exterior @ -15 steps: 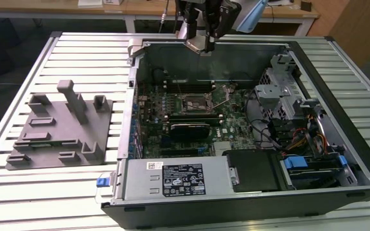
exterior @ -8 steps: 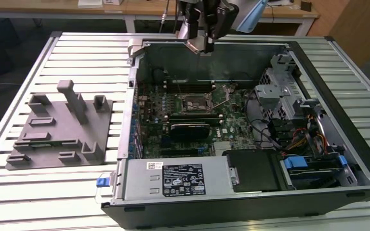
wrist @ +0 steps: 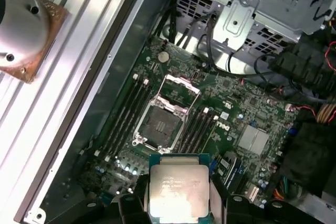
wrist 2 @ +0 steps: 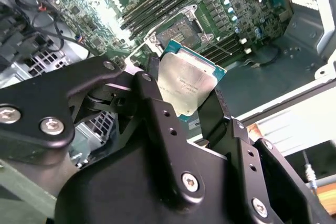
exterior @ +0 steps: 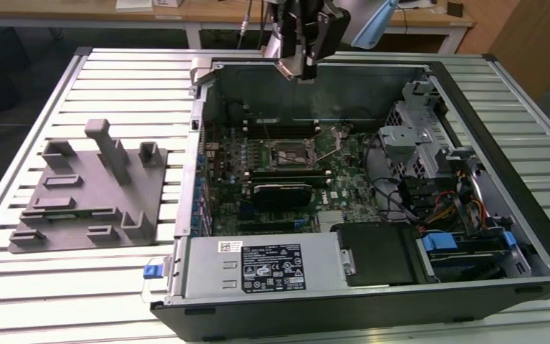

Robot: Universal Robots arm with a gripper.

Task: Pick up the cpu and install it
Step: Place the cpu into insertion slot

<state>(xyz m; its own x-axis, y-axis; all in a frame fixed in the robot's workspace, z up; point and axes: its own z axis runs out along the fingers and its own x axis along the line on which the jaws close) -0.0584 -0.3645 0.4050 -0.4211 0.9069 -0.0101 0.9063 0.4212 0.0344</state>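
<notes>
The grey tray [exterior: 89, 193] sits on the exterior view's left, well apart from the work. My gripper [exterior: 299, 70] hangs over the open case [exterior: 533, 244], clamped on the cpu [wrist: 177, 190] by its edges, above the board and off to one side of the socket [wrist: 160, 124]. I judge the cpu should be kept level, with its corners matched to the socket. I cannot make out its underside or the socket's pins.

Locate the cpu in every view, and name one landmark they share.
Exterior view: the cpu shows edge-on at the tip of the claw, above the far wall of the case.
Second wrist view: the cpu is gripped in the claw, with the socket beyond.
First wrist view: the cpu, metal top showing, is beside the socket.
Shared landmark: the empty socket.
</notes>
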